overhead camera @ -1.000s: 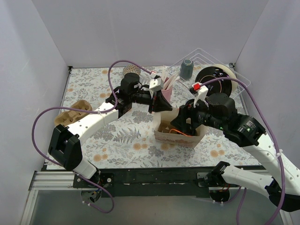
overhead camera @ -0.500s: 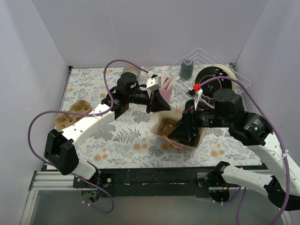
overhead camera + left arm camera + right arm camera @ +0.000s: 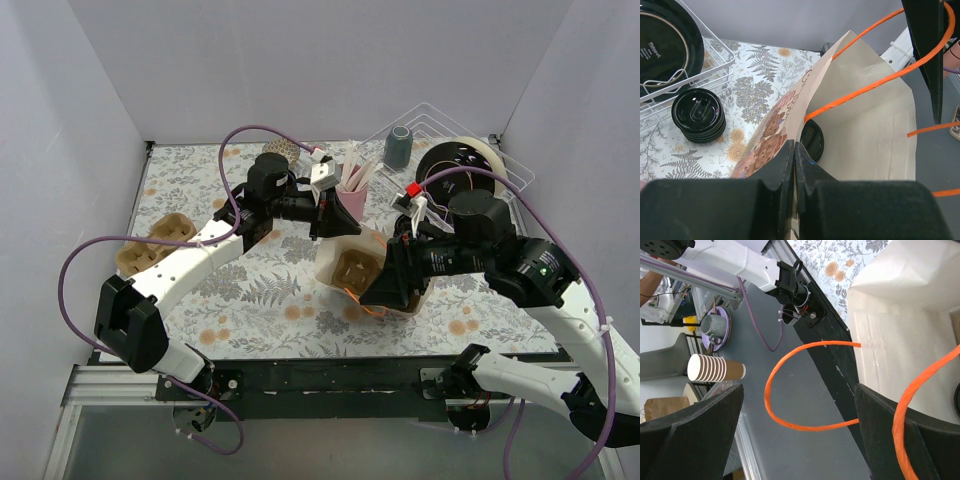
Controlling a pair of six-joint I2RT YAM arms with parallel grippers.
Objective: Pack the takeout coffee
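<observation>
Paper bag point(image 3: 875, 125) rim sits pinched flat in my left claw point(image 3: 795, 148); the print on its side I cannot read. Inside lies the takeout coffee point(image 3: 813, 140), black lid showing. My right claw point(image 3: 797, 407) gapes wide, an orange handle loop point(image 3: 768, 390) showing between its fingers.

— Where's your bag point(image 3: 865, 130)?
— Mid-table. You've a tray point(image 3: 155, 240) at its left, a rack point(image 3: 440, 125) behind it to the right, and lids point(image 3: 698, 115) just beside that rack.
— Inside?
— Coffee point(image 3: 812, 141), I think; it's half hidden.
</observation>
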